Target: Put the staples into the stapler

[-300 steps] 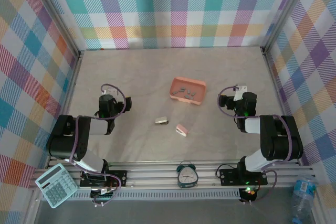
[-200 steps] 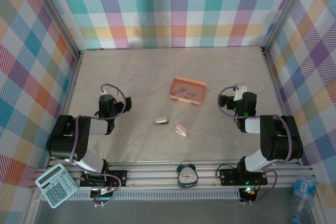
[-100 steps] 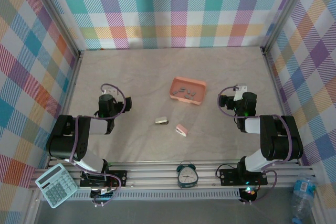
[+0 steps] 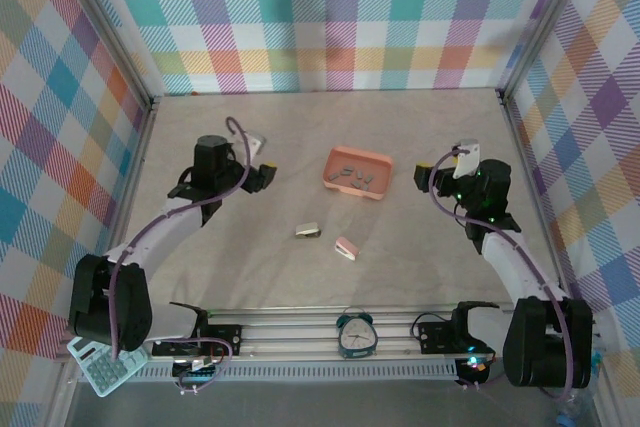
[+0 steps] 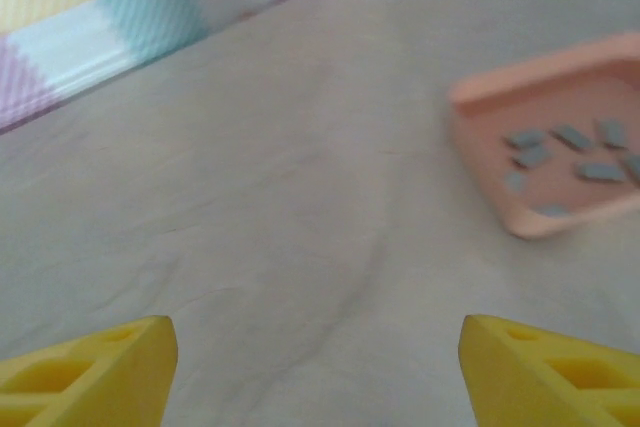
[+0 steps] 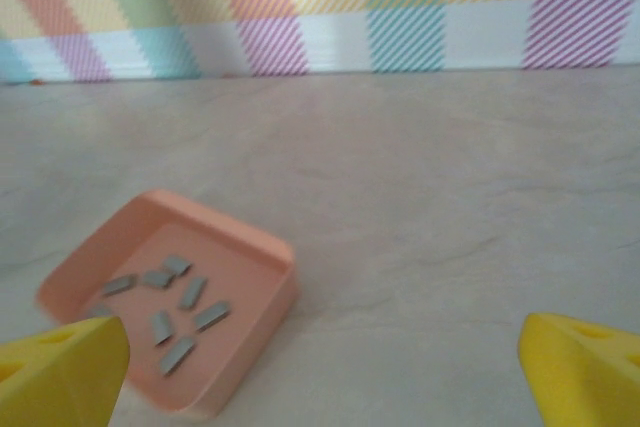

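Several small grey staples (image 4: 356, 174) (image 5: 562, 155) (image 6: 170, 299) lie loose in a salmon tray (image 4: 381, 187) (image 5: 520, 107) (image 6: 240, 247) at mid-table. Two small staplers lie nearer me: a beige stapler (image 4: 308, 231) and a pink stapler (image 4: 346, 247). My left gripper (image 4: 268, 175) (image 5: 315, 377) hovers left of the tray, open, with bare table between its yellow fingertips (image 5: 95, 367). On the tray's right side my right gripper (image 4: 440, 175) (image 6: 320, 377) is also open and holds nothing, its yellow fingertips (image 6: 585, 367) wide apart.
Checked walls (image 4: 330, 17) close in the table on three sides. An alarm clock (image 4: 355, 333) stands on the front rail, a calculator (image 4: 105, 352) at the front left corner and a water bottle (image 4: 578, 372) at the front right.
Both arms have unfolded from their tucked pose near the bases and reached forward, the left gripper moving right and the right gripper moving up, each ending beside the tray.
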You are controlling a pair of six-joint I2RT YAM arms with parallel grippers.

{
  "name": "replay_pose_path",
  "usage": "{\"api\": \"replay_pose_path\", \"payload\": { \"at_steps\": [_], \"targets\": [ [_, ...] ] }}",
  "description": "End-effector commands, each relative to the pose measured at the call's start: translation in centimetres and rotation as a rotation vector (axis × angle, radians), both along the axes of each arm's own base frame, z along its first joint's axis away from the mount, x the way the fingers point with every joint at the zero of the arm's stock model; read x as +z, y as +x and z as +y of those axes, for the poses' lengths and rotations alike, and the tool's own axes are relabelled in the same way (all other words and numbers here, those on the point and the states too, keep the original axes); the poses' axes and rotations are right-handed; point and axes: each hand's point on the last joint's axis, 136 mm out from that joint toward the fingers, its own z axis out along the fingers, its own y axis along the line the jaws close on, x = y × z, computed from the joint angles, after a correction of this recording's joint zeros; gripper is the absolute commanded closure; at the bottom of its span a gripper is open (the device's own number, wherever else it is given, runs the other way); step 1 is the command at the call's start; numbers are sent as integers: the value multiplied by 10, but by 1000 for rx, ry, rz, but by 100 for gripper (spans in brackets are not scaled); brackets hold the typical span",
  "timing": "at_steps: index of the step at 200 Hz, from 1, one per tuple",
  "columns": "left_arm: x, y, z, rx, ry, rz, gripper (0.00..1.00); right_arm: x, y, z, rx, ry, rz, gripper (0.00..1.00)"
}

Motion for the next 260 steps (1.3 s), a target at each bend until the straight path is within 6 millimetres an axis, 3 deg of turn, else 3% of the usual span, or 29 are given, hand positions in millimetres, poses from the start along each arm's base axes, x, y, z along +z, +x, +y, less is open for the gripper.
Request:
{"api": "replay_pose_path", "payload": {
  "at_steps": [1, 28, 55, 84, 135, 162, 184, 210, 260],
  "targets": [
    [-34, -53, -19, -235, 149, 207, 29, -12, -26, 31, 168, 108, 139, 1],
    [-38, -80, -41, -401, 171, 241, 32, -1, -42, 48, 276, 168, 138, 1],
    [-43, -88, -55, -489, 169, 257, 32, 6, -53, 56, 323, 171, 64, 1],
    [-60, -98, -63, -610, 282, 319, 34, 6, -65, 72, 423, 154, 48, 1],
    [-75, -93, -71, -709, 399, 338, 34, -12, -80, 78, 474, 136, 89, 1],
    [-87, -95, -86, -779, 450, 367, 34, -21, -84, 78, 469, 137, 98, 1],
    [-94, -94, -101, -819, 458, 378, 34, -21, -84, 77, 471, 126, 94, 1],
    [-103, -107, -115, -885, 469, 408, 36, -20, -82, 77, 467, 120, 92, 1],
    [-128, -110, -126, -895, 523, 401, 41, -17, -79, 77, 466, 116, 82, 1]
  ]
}}
